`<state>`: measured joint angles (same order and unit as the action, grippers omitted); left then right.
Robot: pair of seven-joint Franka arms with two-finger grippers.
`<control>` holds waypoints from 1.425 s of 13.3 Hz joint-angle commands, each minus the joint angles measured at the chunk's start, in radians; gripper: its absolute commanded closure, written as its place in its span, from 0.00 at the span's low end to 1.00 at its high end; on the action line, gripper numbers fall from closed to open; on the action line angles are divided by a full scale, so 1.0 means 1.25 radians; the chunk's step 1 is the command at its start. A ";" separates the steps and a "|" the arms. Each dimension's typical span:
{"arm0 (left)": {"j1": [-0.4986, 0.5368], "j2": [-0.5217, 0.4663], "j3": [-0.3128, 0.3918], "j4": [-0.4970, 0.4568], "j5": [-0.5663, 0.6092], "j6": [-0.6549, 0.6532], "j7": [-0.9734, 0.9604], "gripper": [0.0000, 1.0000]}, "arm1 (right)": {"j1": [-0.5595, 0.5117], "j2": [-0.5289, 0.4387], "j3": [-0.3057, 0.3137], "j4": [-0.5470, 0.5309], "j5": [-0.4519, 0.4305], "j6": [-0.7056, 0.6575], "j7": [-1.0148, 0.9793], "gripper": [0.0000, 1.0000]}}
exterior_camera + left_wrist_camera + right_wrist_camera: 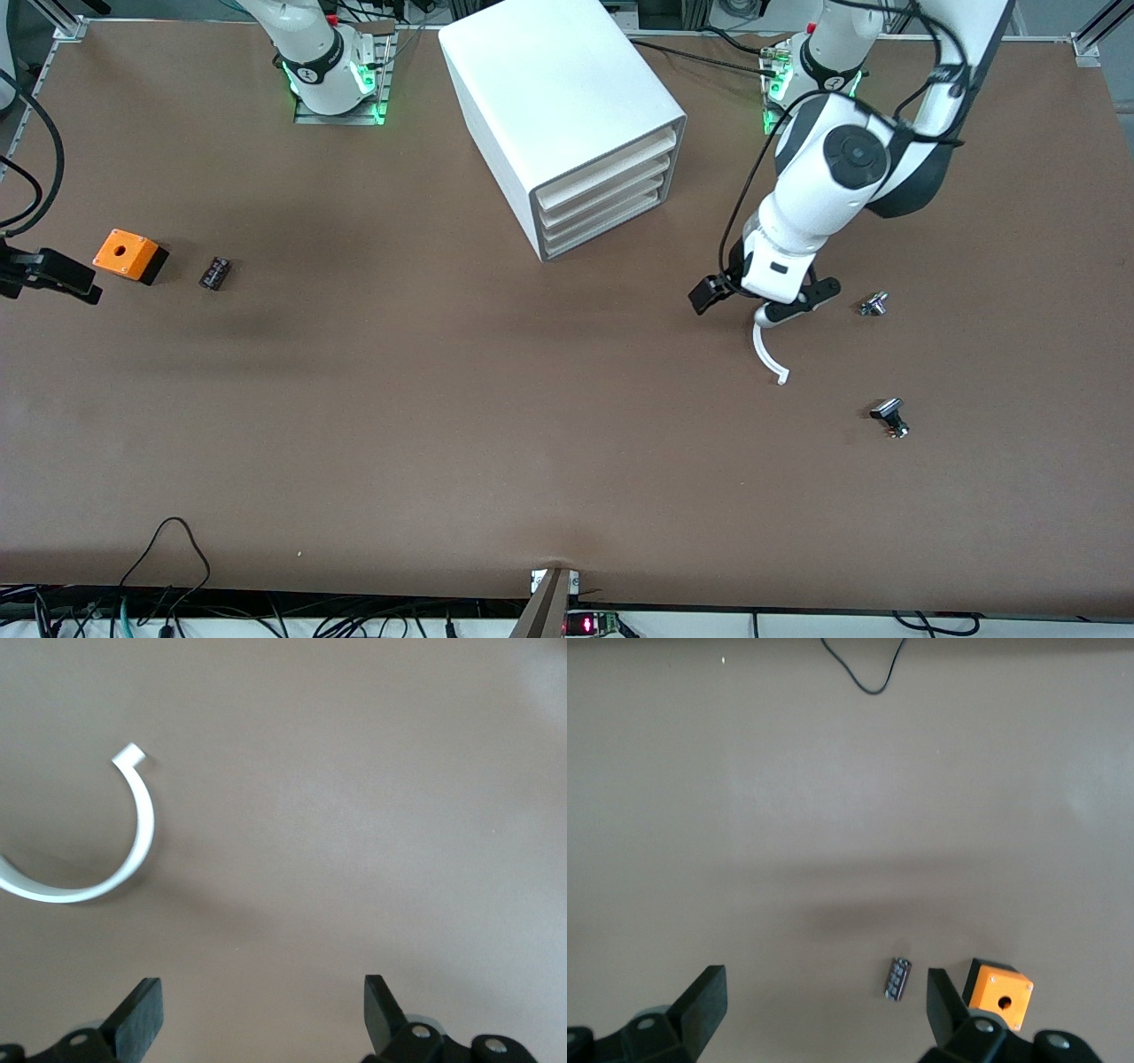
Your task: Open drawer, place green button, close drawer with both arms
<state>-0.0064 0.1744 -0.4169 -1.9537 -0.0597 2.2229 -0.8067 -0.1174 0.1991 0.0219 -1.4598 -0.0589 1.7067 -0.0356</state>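
Observation:
The white cabinet [549,97] stands at the table's edge by the robots' bases, with all four fronts shut. The drawer [604,230] is the bottommost front. The green-capped button is out of view in every frame. My left gripper [758,301] is open and empty over bare table, toward the left arm's end from the cabinet. In the left wrist view its jaws [263,1014] stand wide apart over bare table. My right gripper [49,273] is open and empty at the right arm's end, beside an orange box. In the right wrist view its jaws [827,1010] are wide apart.
A white curved strip [767,350] [133,842] shows just under the left gripper. A silvery knob part [873,305] and a black-capped button [889,416] lie toward the left arm's end. An orange box [130,255] [999,994] and a small dark block [214,273] [898,979] lie near the right gripper.

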 commanded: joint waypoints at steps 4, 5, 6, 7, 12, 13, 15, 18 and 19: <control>0.022 -0.050 0.121 0.237 -0.005 -0.404 0.299 0.00 | -0.010 -0.032 0.000 -0.036 0.016 -0.017 -0.011 0.00; 0.022 -0.073 0.152 0.239 -0.003 -0.427 0.366 0.00 | -0.010 -0.033 -0.011 -0.038 0.020 -0.032 -0.004 0.00; 0.022 -0.090 0.180 0.239 -0.001 -0.437 0.435 0.00 | -0.010 -0.033 -0.014 -0.042 0.025 -0.035 0.000 0.00; 0.022 -0.106 0.200 0.235 0.004 -0.438 0.496 0.00 | -0.010 -0.034 -0.016 -0.045 0.041 -0.033 0.001 0.00; 0.024 -0.127 0.288 0.227 0.049 -0.405 0.675 0.00 | -0.008 -0.073 -0.019 -0.093 0.067 -0.022 0.016 0.00; 0.025 -0.127 0.295 0.217 0.049 -0.393 0.685 0.00 | -0.008 -0.100 -0.016 -0.129 0.062 -0.005 0.033 0.00; 0.024 -0.121 0.308 0.225 0.038 -0.393 0.685 0.00 | -0.007 -0.154 -0.015 -0.209 0.059 0.048 0.037 0.00; 0.025 -0.089 0.305 0.265 0.035 -0.390 0.685 0.00 | -0.007 -0.165 -0.015 -0.224 0.059 0.047 0.024 0.00; 0.025 -0.090 0.303 0.265 0.035 -0.395 0.685 0.00 | -0.007 -0.165 -0.015 -0.224 0.059 0.042 0.022 0.00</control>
<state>0.0259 0.0425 -0.0360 -1.6556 -0.0174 1.7360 0.0274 -0.1200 0.0223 -0.0040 -1.7006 0.0044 1.7427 -0.0041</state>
